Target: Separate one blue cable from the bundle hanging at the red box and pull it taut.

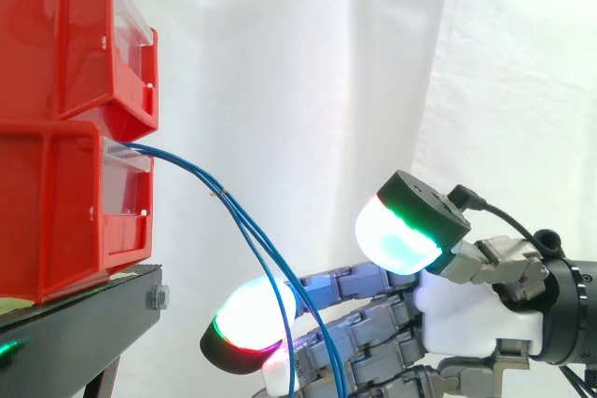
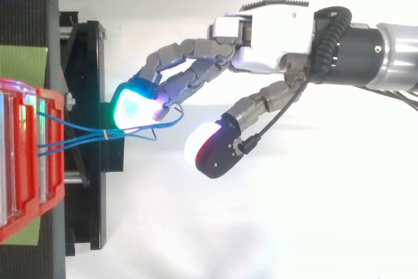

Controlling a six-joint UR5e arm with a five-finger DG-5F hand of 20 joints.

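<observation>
By the red box (image 1: 56,212), the hand (image 2: 274,37) is reaching in wide open and holding nothing, poking among the blue cables (image 1: 224,196) hanging from the box's front; I think it is needing to pinch just one next.

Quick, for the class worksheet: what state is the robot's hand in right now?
Hand: open. Its fingertips reach in among the blue cables, the thumb is held apart, and nothing is pinched.

Blue cables (image 1: 187,171) run off bottom edge; hold by hand (image 1: 476,314) unclear.
</observation>
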